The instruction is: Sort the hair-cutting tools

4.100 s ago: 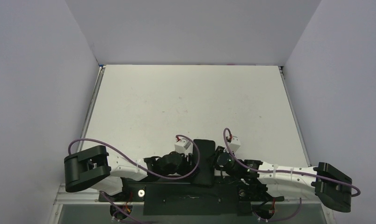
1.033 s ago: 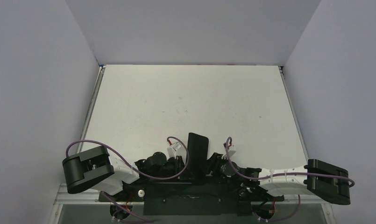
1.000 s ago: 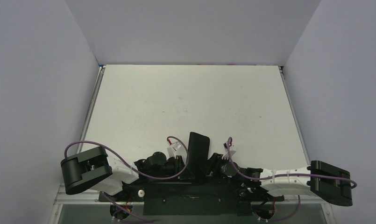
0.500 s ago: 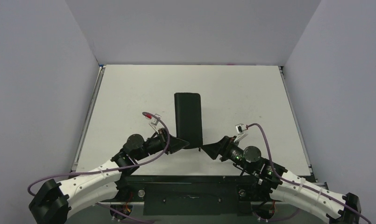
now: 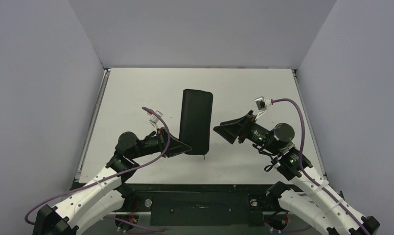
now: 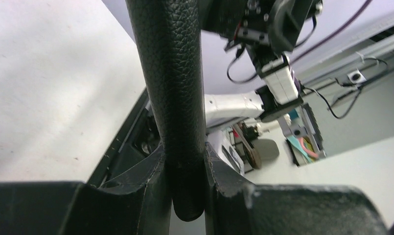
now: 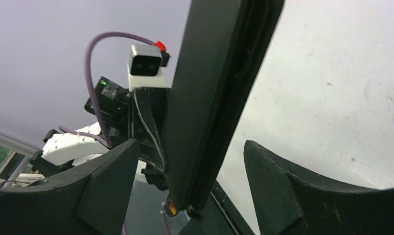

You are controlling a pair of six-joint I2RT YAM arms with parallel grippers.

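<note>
Two tools, scissors and comb: hidden from you.
Black case (image 5: 197, 120): centre of your top view.
Left gripper (image 5: 184, 148): clamped on the case's lower-left corner.
Right gripper (image 5: 217, 129): fingers spread wide, holding nothing, just beside the case's right edge.

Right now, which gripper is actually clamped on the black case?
The left gripper: it pinches the black case at its near end. The right gripper stands open, gaps visible beside the case.

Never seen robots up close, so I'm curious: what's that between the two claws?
A flat black case. The top view shows it between the left gripper, shut on its near corner, and the open right gripper.
</note>
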